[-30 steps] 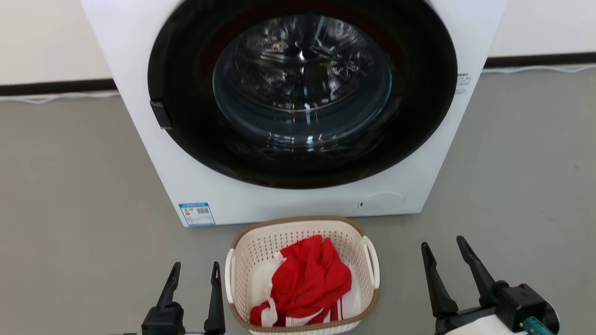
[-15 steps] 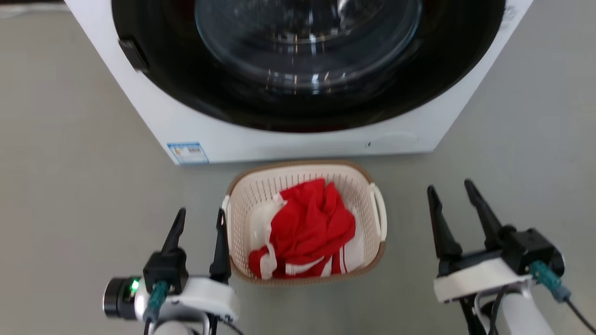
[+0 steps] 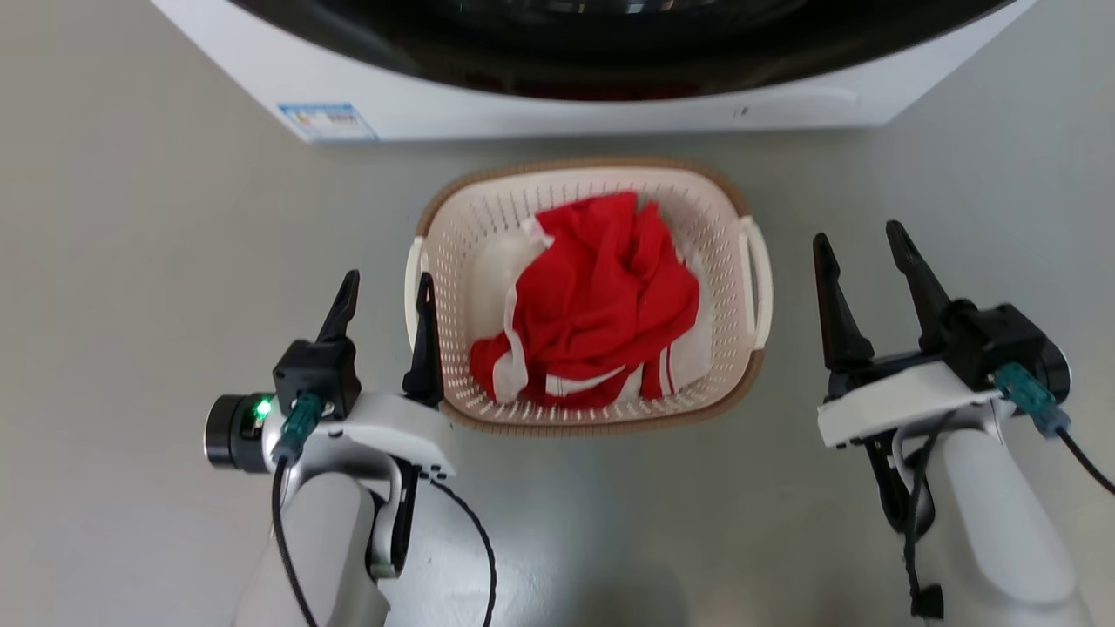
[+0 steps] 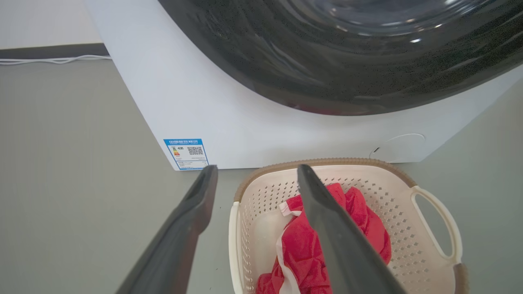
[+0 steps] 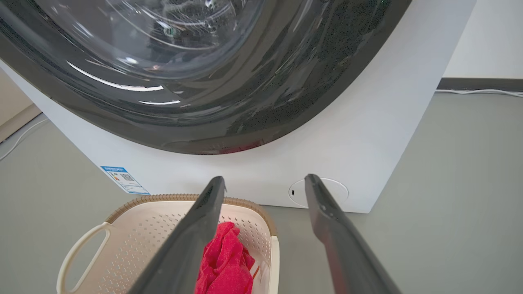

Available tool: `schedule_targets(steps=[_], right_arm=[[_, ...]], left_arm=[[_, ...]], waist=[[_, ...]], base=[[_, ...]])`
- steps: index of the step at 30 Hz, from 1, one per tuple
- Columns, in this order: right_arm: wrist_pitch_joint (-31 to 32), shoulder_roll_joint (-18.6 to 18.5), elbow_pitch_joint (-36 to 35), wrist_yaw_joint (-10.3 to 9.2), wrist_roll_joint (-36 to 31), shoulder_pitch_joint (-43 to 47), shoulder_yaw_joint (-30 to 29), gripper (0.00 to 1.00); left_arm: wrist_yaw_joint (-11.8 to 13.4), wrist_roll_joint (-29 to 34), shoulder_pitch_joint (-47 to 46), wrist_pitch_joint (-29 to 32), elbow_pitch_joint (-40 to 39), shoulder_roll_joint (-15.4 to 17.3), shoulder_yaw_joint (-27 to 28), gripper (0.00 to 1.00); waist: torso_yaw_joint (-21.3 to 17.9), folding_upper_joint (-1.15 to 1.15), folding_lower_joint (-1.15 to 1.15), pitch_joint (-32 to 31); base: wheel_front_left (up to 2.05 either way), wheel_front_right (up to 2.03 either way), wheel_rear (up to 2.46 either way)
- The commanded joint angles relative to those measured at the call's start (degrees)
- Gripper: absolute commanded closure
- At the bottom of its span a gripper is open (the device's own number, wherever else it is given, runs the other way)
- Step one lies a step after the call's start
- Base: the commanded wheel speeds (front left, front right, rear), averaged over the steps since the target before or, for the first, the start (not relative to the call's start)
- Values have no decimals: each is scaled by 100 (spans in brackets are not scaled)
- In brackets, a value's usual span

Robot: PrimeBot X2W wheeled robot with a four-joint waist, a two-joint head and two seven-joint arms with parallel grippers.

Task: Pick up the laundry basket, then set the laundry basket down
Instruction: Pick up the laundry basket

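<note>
The laundry basket [image 3: 453, 226], cream-white with a brown rim and white side handles, sits on the grey floor before the washing machine, with a red and white garment [image 3: 601, 296] in it. My left gripper [image 3: 388, 287] is open beside the basket's left handle [image 3: 411, 279], its inner finger close against that side. My right gripper [image 3: 858, 239] is open, a short gap right of the right handle [image 3: 756, 279]. From the left wrist the basket [image 4: 392, 192] lies below my spread fingers [image 4: 327, 220]. The right wrist view has the basket [image 5: 135, 228] at lower left.
The large white washing machine [image 3: 540, 109] with its dark round door stands right behind the basket. A blue label [image 3: 327, 120] is stuck to its lower left corner. Open grey floor [image 3: 131, 261] extends on both sides. A dark skirting and a white cable [image 4: 49, 60] run along the wall.
The head camera has tilted down, so the machine slid up that view and the basket looks larger. Both arms show further into the picture, flanking the basket; both grippers stay open.
</note>
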Motion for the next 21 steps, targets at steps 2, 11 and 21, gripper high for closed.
schedule_targets(steps=[2,11,21], right_arm=[[-62,21,60,40,-111,-153,118,0],[-62,21,837,40,-205,-805,-31,0],[-62,21,1735,40,-372,-1546,-134,0]], left_arm=[[-20,-98,-190,-36,52,65,105,0],[-153,-384,-837,-36,889,64,-58,0],[-291,-764,-1620,-36,1788,64,-195,0]], waist=[[106,0,0,433],[194,0,0,1065],[288,0,0,1732]], base=[[0,0,0],[0,0,0],[0,0,0]])
